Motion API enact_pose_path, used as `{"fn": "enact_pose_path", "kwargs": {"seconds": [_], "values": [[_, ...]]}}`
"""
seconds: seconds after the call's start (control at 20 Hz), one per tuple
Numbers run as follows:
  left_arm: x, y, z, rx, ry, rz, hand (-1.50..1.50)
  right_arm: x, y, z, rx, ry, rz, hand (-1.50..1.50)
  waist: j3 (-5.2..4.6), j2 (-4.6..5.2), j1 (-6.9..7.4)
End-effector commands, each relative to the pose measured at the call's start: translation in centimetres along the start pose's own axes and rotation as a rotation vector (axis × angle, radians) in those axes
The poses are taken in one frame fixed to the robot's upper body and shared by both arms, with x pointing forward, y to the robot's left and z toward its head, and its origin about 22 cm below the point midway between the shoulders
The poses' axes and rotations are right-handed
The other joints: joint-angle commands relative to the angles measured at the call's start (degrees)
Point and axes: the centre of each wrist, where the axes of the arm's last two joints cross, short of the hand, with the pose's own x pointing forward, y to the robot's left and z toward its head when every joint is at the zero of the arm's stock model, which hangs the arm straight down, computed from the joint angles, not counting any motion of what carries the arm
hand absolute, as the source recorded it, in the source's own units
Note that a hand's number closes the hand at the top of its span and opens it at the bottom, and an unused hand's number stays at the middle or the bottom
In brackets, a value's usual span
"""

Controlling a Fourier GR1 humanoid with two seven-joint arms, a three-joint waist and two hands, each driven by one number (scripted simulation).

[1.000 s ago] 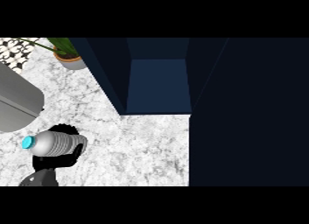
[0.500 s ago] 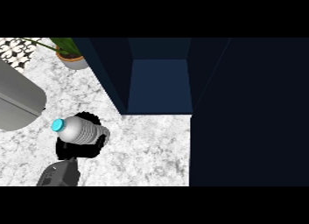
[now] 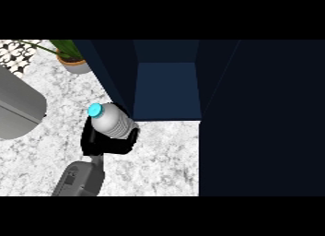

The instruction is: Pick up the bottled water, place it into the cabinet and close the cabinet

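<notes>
**Head view: bottle held at the cabinet's left wall**

Your left hand [image 3: 109, 142] is curled round the bottled water [image 3: 112, 121], cap tilted away from the cabinet [image 3: 168, 90]. The bottle sits just beside the cabinet's left wall; you risk clipping that wall on entry. No label or writing can be read.
</notes>
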Motion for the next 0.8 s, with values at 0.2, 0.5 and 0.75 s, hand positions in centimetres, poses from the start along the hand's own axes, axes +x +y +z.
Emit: {"fn": "enact_pose_path", "kwargs": {"seconds": [0.2,0.5,0.75], "values": [[2.7,-7.1,-3.7,0.045,-0.050,-0.068,1.50,3.0,2.4,-1.2,0.047,-0.088,-0.035,-1.50,-0.03,0.26,-0.77],[1.7,-8.3,-5.4,0.089,0.019,-0.196,1.50,3.3,2.6,-1.7,0.029,-0.093,-0.029,-1.50,-0.04,0.47,-0.66],[2.2,-9.3,-8.2,0.103,0.073,-0.237,1.50,2.8,2.0,-2.2,0.027,-0.098,-0.062,-1.50,-0.05,0.67,-0.53]]}}
